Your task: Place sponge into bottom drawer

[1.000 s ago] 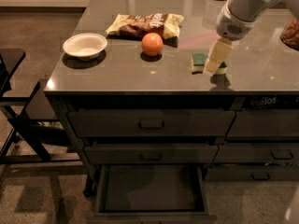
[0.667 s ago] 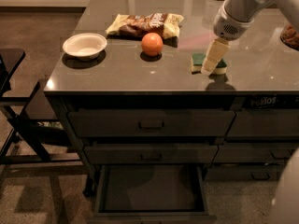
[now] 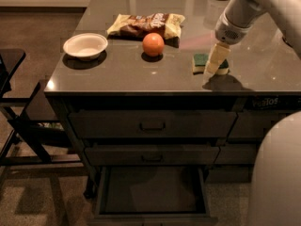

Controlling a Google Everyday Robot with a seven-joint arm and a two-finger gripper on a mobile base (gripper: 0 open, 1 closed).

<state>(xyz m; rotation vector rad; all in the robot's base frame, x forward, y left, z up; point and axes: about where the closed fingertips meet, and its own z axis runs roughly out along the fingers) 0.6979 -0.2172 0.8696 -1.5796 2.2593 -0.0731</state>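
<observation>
The sponge (image 3: 203, 62), green on top with a pale yellow body, lies on the grey counter top (image 3: 122, 72) near its front right. My gripper (image 3: 215, 61) hangs from the white arm at the upper right, and its pale fingers reach down over the sponge's right half and cover part of it. The bottom drawer (image 3: 153, 192) is pulled open below the counter, and its dark interior holds nothing.
An orange (image 3: 153, 44), a chip bag (image 3: 146, 25) and a white bowl (image 3: 85, 45) sit on the counter left of the sponge. Two shut handled drawers (image 3: 151, 125) are above the open one. A dark chair frame (image 3: 19, 121) stands at left. A white rounded robot part (image 3: 277, 173) fills the lower right.
The arm has moved a little lower; the gripper stays at the sponge. The white robot part at the lower right has come further into view.
</observation>
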